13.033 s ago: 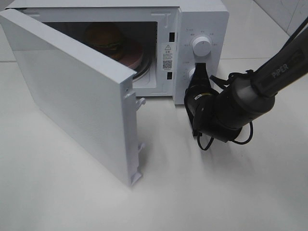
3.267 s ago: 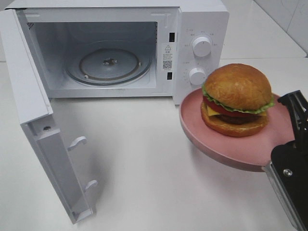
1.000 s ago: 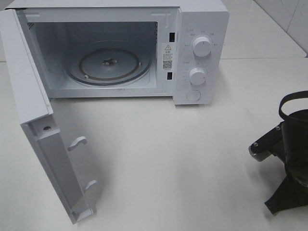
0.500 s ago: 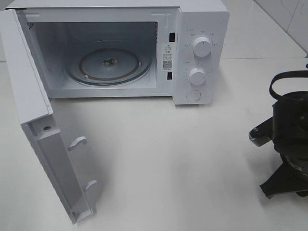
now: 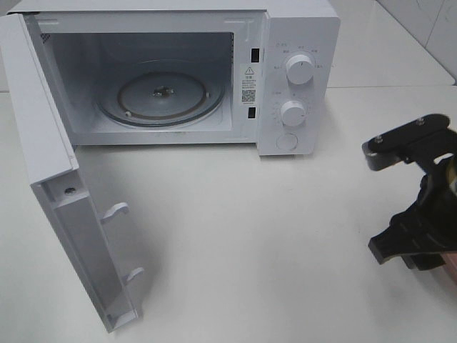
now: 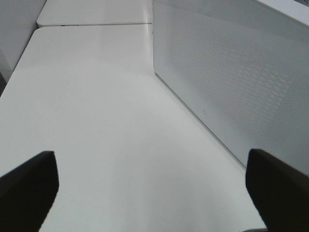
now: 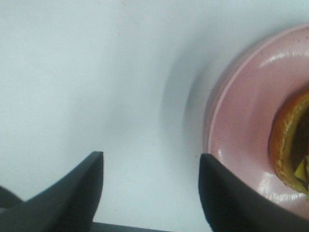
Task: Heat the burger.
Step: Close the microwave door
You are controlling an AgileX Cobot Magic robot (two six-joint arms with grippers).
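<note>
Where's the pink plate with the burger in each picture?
Exterior high view: only a sliver of the pink plate peeks out at the right edge, behind the right tool.
Left wrist view: not in it; just the microwave's door and the white table.
Right wrist view: the plate fills the right side, burger on it, beyond the tool's open fingers.
Shared landmark: the white table.

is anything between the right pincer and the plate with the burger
Nothing visible. In the right wrist view the right pincer stands open over bare table, and the pink plate with the burger lies just beside it, apart from both fingers.
</note>
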